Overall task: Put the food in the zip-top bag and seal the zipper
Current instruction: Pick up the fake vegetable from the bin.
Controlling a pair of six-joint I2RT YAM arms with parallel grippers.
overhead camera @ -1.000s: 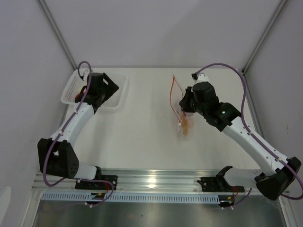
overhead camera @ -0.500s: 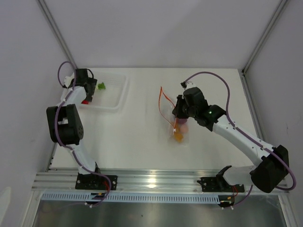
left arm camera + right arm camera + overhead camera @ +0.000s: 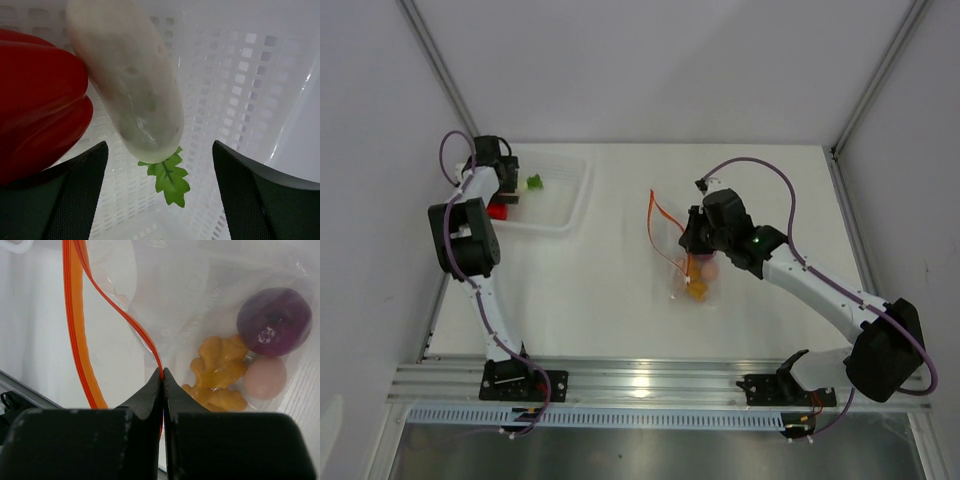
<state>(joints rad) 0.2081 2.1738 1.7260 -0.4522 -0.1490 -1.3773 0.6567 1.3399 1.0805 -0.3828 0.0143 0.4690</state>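
The clear zip-top bag point(image 3: 698, 282) lies mid-table with its mouth lifted. My right gripper point(image 3: 690, 238) is shut on its orange-red zipper point(image 3: 75, 315); the pinch shows in the right wrist view point(image 3: 162, 371). Inside the bag point(image 3: 175, 290) lie a purple food point(image 3: 274, 321), an orange-yellow one point(image 3: 220, 372) and a pale pink one point(image 3: 265, 378). My left gripper point(image 3: 510, 187) is open over the white basket. In its wrist view the gripper point(image 3: 160, 195) hangs just above the white food with a green leaf point(image 3: 130, 80), with the red food point(image 3: 35, 100) beside it.
The white slotted basket point(image 3: 568, 200) stands at the back left, holding the white-and-green food point(image 3: 530, 182) and the red food point(image 3: 497, 210). The left arm is folded back close to the left wall. An aluminium rail point(image 3: 650, 385) runs along the near edge.
The left arm has folded back, with its gripper shifted to the basket's left side. The right gripper has pulled the bag left and nearer by the zipper.
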